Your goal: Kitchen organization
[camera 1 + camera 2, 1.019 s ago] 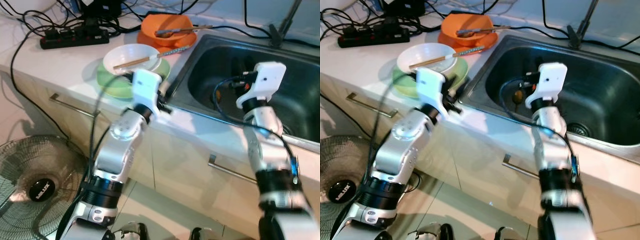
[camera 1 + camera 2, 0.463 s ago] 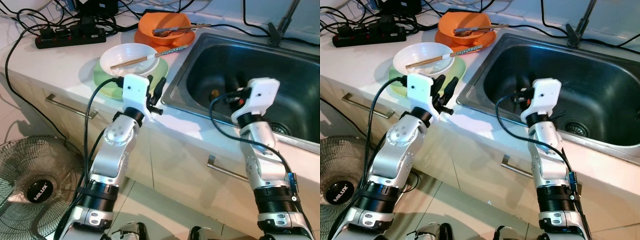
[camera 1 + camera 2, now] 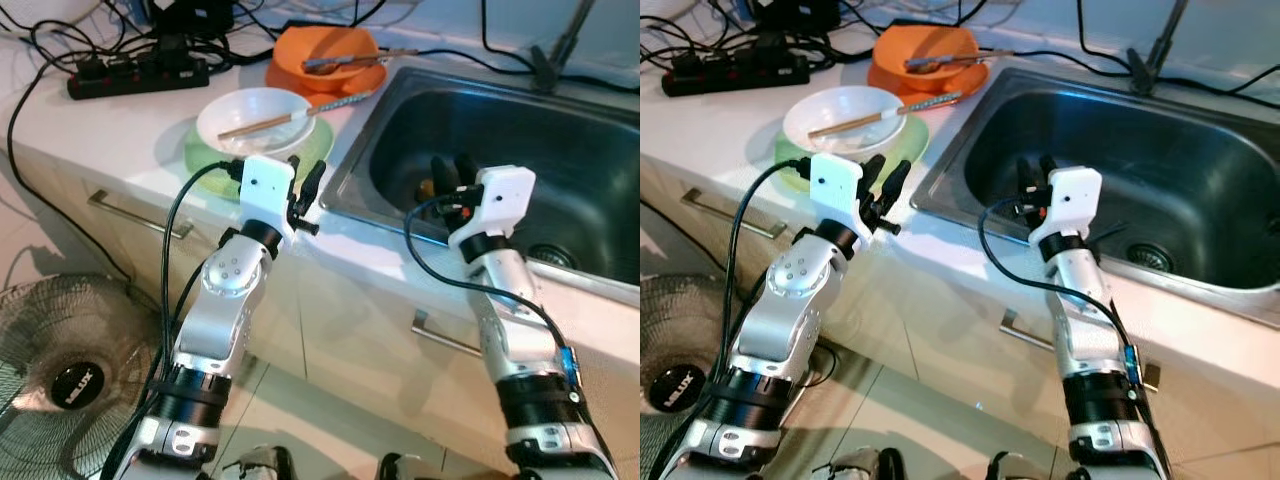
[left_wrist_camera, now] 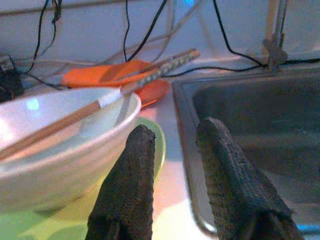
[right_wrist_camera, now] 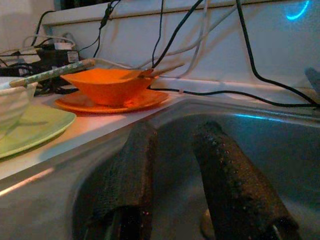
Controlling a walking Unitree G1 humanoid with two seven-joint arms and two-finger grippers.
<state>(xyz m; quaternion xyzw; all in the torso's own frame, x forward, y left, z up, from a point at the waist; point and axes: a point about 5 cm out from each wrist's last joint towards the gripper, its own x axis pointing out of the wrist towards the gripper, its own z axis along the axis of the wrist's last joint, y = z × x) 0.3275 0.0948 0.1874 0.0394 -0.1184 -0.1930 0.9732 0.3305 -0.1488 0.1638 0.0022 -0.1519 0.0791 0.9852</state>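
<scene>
Left eye view: we face a white counter (image 3: 120,130) beside a steel sink (image 3: 560,130).
Left gripper (image 3: 305,188): our fingers are parted and hold nothing, just beside the green plate (image 3: 210,155).
Right gripper (image 3: 450,172): our fingers are spread and hold nothing, over the sink basin.
White bowl (image 3: 255,110): on the green plate, with chopsticks (image 3: 270,120) across it.
Orange bowl (image 3: 330,50): on its orange plate (image 3: 300,82), behind the white bowl.
Power strip (image 3: 135,78): far left on the counter.

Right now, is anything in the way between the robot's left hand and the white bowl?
Nothing visible. The left gripper hovers open at the counter edge, facing the white bowl on the green plate. Chopsticks lie across the bowl's top.
</scene>
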